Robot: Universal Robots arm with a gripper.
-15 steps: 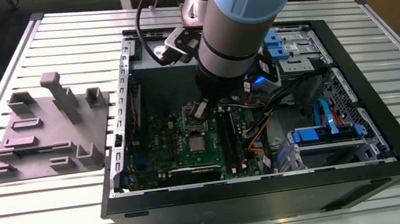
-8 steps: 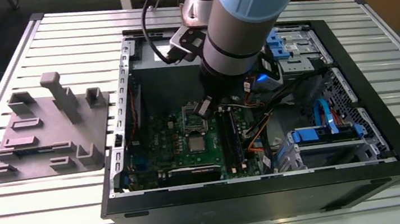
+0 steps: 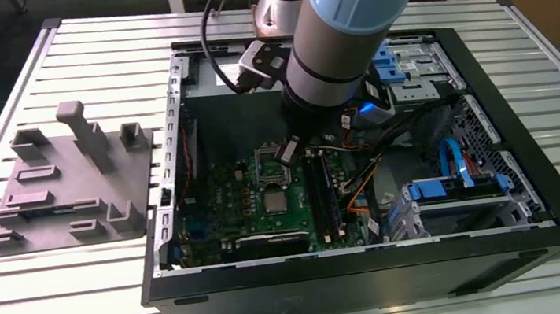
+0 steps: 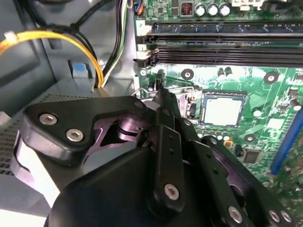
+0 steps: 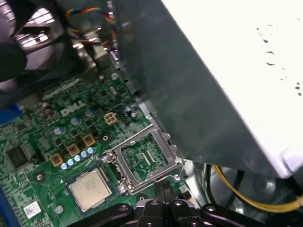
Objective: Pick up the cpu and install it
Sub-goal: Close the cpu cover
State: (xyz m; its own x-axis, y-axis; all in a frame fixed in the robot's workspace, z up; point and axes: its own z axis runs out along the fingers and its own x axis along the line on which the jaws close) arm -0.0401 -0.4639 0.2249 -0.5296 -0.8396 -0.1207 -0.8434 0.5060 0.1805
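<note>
Slatted metal table [image 3: 44, 310], open PC case [image 3: 542, 238] on it, wood furniture behind; cpu [image 5: 90, 189] lies flat on the motherboard [image 5: 33, 137] in a dark surround, just beside the silver socket frame [image 5: 142, 158]. Gripper [image 5: 163, 188] hovers at the frame's edge, fingers pressed together, nothing pinched. Risk as I judge it: the tips clip the frame or scrape contacts inside it, or nudge the chip askew; yellow cables [image 5: 236, 191] nearby could snag.
</note>
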